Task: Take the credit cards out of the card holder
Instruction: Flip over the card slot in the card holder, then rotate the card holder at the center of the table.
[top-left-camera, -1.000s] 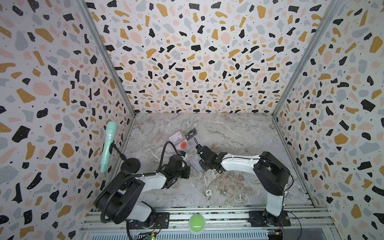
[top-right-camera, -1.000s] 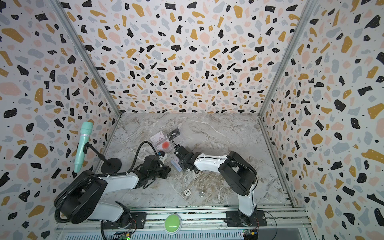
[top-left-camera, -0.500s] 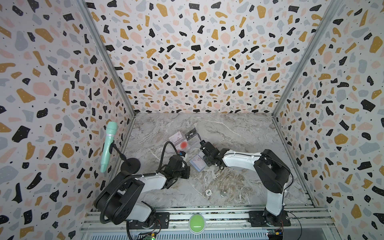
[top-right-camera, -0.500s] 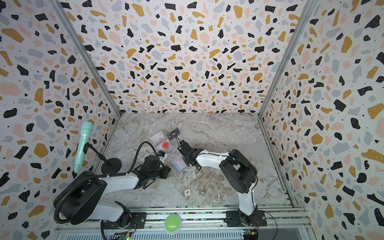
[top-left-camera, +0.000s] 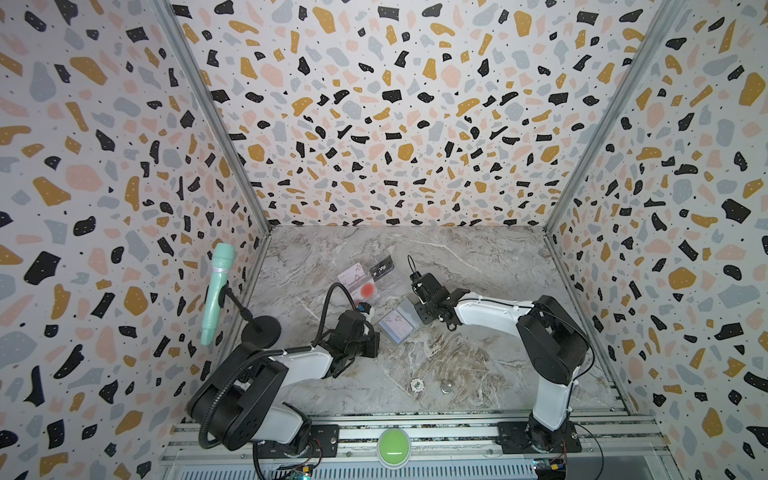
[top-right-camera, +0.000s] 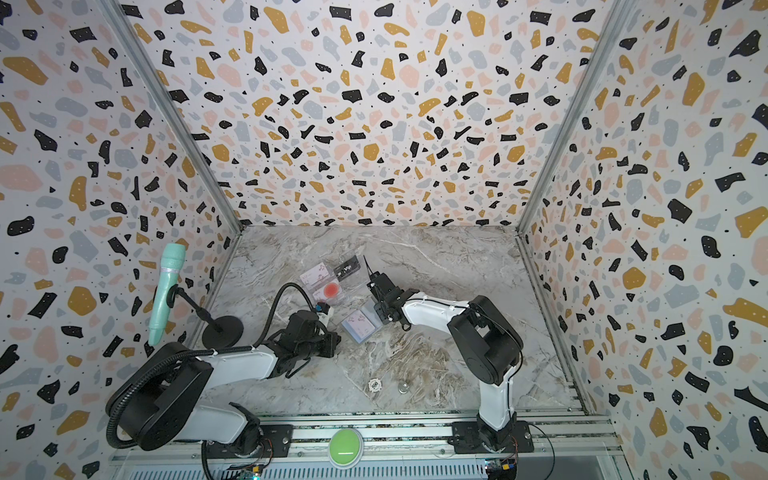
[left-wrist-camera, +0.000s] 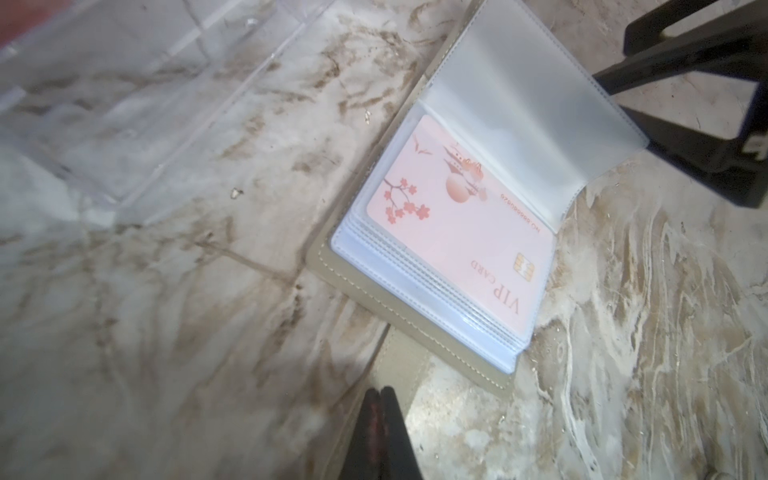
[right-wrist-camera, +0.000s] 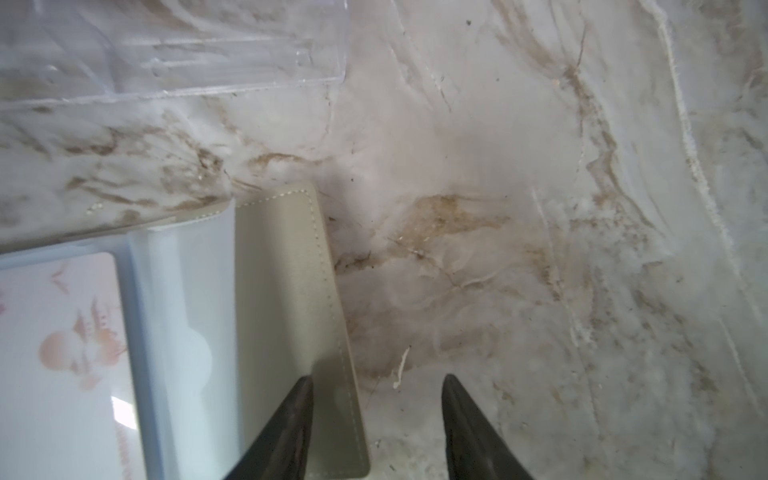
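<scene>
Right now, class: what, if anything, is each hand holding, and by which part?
The left hand, shut, seems to pinch the card holder by its taupe closure tab. The right hand stands open astride the cover's edge, holding nothing.

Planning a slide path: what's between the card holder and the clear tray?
Only bare marble between card holder and clear tray, per the left wrist view.

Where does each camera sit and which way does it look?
Both top views: high in front, looking down into the booth; left arm, right arm whole.
Left wrist: on the left arm, facing the open card holder; shut left gripper shows.
Right wrist: on the right arm, facing the holder's cover; open right gripper shows.
Both wrist views share the pink card.
</scene>
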